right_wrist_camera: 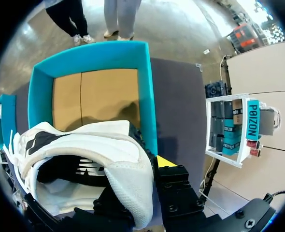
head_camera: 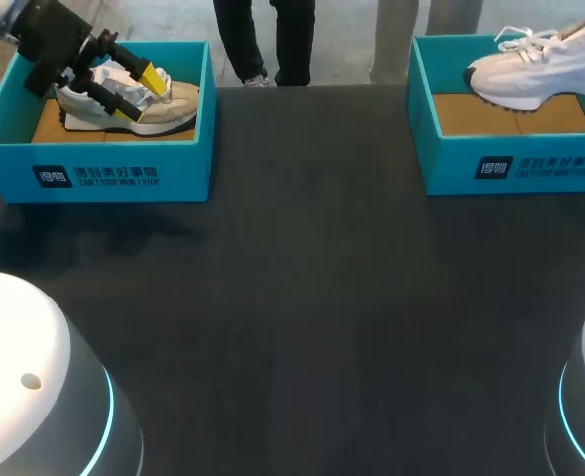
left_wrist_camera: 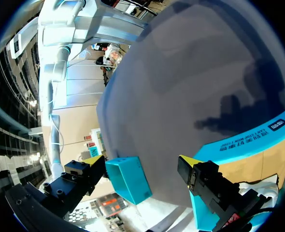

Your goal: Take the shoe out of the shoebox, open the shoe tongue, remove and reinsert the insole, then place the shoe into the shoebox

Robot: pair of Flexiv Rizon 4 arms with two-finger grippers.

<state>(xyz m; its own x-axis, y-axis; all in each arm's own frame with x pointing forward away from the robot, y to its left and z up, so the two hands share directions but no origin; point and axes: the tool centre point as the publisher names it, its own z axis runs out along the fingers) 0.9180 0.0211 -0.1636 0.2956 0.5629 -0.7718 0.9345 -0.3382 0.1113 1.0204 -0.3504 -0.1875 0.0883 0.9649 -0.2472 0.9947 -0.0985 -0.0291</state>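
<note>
Two white arm bases (head_camera: 25,382) sit closest, at the near edge of the dark table (head_camera: 312,297). Far left: left box (head_camera: 94,174) with a beige shoe (head_camera: 169,104) flat on its floor, white paper stuffed in the opening. The left gripper (head_camera: 142,95) hangs over that shoe's middle with its fingers spread wide. The wrist view shows nothing between the yellow tips, so it holds nothing.

Far right: right box (head_camera: 511,164), with a white shoe (head_camera: 540,64) tilted over its back corner, heel end raised. From the right wrist, the right gripper (right_wrist_camera: 137,174) is at the heel collar. One yellow tip is outside the heel wall and the other finger is hidden inside the shoe. It looks clamped on the heel, with the box floor bare below.

Progress: early. The white shoe is lifted clear of the box. The beige shoe is not out. Tongue opening, insole out and back in, and return to the box all look undone.
</note>
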